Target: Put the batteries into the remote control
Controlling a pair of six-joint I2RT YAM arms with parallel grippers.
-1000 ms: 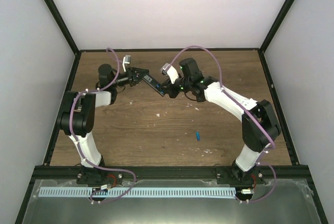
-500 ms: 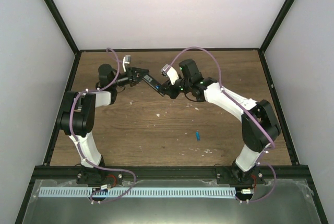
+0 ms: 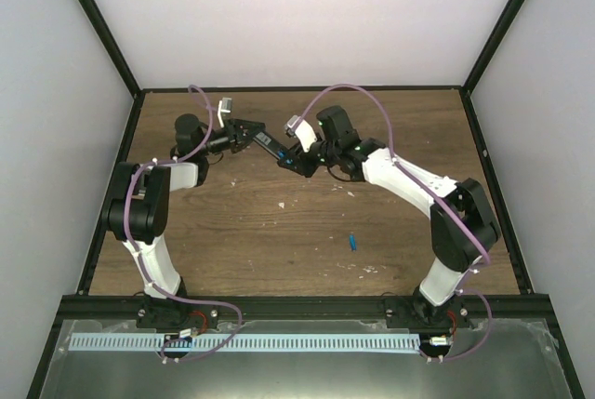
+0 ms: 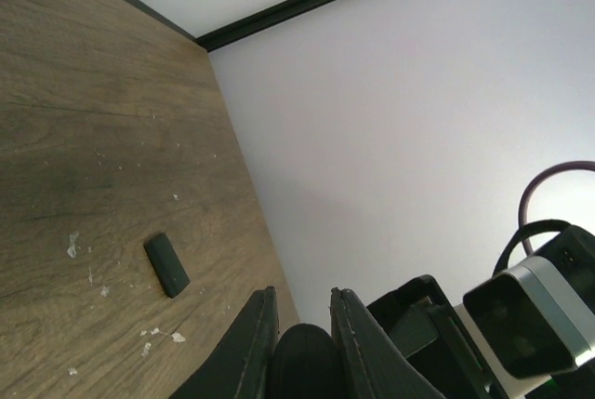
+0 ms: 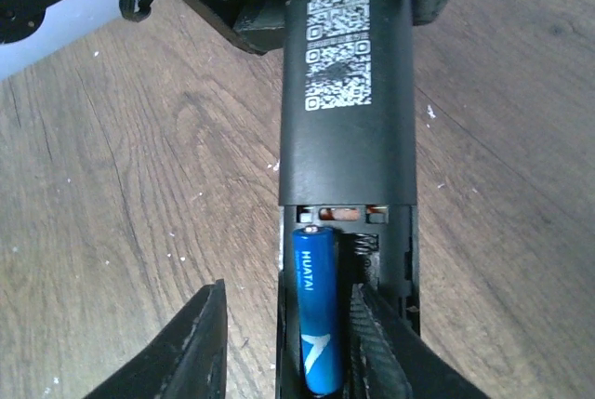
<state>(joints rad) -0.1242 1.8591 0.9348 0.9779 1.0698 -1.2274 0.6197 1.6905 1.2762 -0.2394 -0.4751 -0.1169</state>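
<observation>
My left gripper [image 3: 244, 132] holds the black remote control [image 3: 272, 148] in the air at the back of the table, shut on its end [image 4: 302, 362]. In the right wrist view the remote [image 5: 346, 129] shows its back with QR labels and an open compartment. One blue battery [image 5: 315, 315] lies in the left slot; the right slot shows only a spring [image 5: 366, 247]. My right gripper [image 5: 290, 289] is open around that end, its left finger [image 5: 200, 348] clear of the remote. A second blue battery [image 3: 353, 240] lies on the table.
A small black cover piece [image 4: 167, 265] lies on the wooden table under the right arm. Pale specks of debris [image 3: 283, 204] are scattered on the wood. The black frame rail [image 3: 297, 89] and white walls close the table at the back and sides.
The right gripper's jaws have spread apart, letting go of the battery that now lies in the compartment. The left gripper and remote have barely moved.
</observation>
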